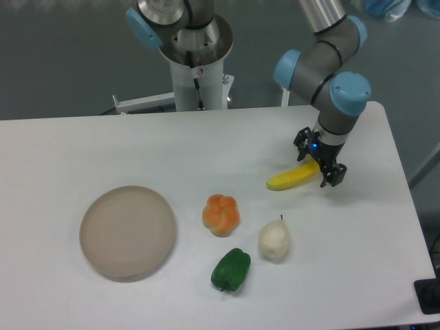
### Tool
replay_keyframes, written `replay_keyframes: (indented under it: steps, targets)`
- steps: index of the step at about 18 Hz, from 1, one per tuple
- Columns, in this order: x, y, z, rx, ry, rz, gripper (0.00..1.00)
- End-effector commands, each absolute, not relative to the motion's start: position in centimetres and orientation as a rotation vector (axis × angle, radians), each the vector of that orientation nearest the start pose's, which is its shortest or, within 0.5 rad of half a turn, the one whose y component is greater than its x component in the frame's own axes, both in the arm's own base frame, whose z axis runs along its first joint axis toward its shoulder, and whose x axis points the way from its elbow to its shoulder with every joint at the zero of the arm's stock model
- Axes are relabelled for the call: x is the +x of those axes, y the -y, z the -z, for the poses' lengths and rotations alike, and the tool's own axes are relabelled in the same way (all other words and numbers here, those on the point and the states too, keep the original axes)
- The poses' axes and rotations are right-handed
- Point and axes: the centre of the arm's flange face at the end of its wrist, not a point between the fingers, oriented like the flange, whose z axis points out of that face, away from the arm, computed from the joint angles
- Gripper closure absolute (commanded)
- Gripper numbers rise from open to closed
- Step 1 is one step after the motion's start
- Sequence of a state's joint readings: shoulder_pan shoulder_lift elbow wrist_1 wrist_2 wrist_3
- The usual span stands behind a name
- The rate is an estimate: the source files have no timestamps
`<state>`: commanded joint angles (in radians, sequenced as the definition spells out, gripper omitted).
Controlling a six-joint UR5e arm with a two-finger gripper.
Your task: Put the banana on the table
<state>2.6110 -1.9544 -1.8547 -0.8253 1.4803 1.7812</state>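
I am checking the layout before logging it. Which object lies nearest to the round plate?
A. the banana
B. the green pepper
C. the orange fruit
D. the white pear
C: the orange fruit lies just right of the plate, closer than the green pepper, pear or banana.

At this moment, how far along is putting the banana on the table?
Nearly finished. Done: the banana lies flat on the white table, to the right of the orange fruit and well away from the plate. In hand: the gripper sits at the banana's right end with its fingers spread, so it looks released. Left: lift the arm clear of the banana.
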Motion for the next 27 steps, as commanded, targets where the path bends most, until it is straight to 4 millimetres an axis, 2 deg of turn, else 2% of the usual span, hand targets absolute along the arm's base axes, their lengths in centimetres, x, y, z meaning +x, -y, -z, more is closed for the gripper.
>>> replay_keyframes:
  steps: [5, 8, 10, 13, 17, 21, 23, 25, 27]
  targets:
    - [-42.8, -45.4, -26.0, -2.836, -1.021, -0.217, 0.00]
    - [-44.2, -46.8, -28.2, -2.823, -1.000, -0.291, 0.00]
    - [-44.1, -47.9, -29.3, -2.807, -1.019, -0.320, 0.00]
    - [-44.3, -48.9, -30.9, -2.811, -0.930, -0.359, 0.00]
    - [-44.4, -50.2, -31.0, -2.824, -0.907, -0.375, 0.00]
    - [-43.8, -52.9, -31.3, -2.876, -0.834, -0.428, 0.00]
    - [-43.0, -54.3, -31.2, -2.890, -0.837, -0.451, 0.00]
    - [-43.0, -54.6, -31.3, -2.917, -0.752, -0.459, 0.00]
    - [-43.0, -54.5, -31.7, -2.922, -0.739, -0.473, 0.00]
